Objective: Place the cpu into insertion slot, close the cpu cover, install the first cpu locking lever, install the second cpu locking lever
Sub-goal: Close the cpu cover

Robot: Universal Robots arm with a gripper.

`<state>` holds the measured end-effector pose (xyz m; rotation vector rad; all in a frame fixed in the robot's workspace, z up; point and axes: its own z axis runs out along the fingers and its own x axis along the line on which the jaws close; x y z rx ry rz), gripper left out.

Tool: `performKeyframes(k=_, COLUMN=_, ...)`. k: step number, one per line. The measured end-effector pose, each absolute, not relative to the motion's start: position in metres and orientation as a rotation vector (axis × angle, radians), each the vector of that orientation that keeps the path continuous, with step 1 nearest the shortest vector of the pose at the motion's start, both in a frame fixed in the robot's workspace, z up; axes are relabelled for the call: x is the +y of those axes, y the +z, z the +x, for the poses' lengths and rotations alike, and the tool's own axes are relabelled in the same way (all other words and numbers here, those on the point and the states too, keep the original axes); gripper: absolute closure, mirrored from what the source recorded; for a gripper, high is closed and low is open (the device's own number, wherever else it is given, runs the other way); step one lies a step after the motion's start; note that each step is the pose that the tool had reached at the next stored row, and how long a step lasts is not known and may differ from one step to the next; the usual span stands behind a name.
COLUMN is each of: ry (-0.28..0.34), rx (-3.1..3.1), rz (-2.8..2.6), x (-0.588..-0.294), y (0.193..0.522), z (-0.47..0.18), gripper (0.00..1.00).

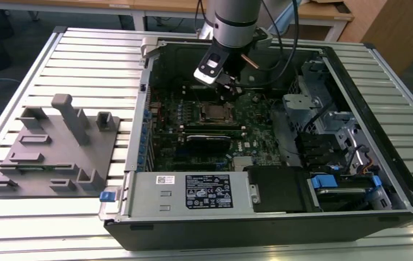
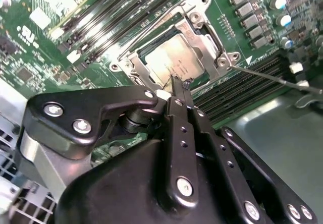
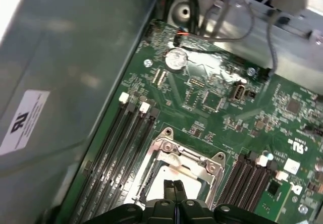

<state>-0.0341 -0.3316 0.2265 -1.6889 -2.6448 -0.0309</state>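
Observation:
The cpu (image 2: 166,57) lies flat in the insertion slot (image 1: 216,112) on the green motherboard (image 1: 257,136). Its silver top (image 3: 169,176) shows through the cut-out of the cpu cover (image 2: 204,37), which lies down around it. From the socket's corner a thin wire locking lever (image 2: 275,78) sticks out free over the board. My gripper (image 2: 177,81) is shut with nothing between its fingers. Its tips (image 3: 174,184) hover just over the cpu's edge, touching or nearly touching it. In the exterior view the gripper (image 1: 223,86) hangs above the socket.
The motherboard sits inside an open computer case (image 1: 380,179). Memory slots (image 2: 126,12) flank the socket. A labelled power-supply box (image 1: 192,191) stands at the case's near side, and a drive cage (image 1: 337,136) at the exterior view's right. A grey fixture (image 1: 54,147) rests on the slatted table.

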Motion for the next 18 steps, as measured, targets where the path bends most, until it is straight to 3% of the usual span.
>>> performKeyframes(k=18, ry=-0.033, rx=-2.822, rz=-1.364, x=-0.3316, y=0.2261, z=-0.0342, gripper=0.90)
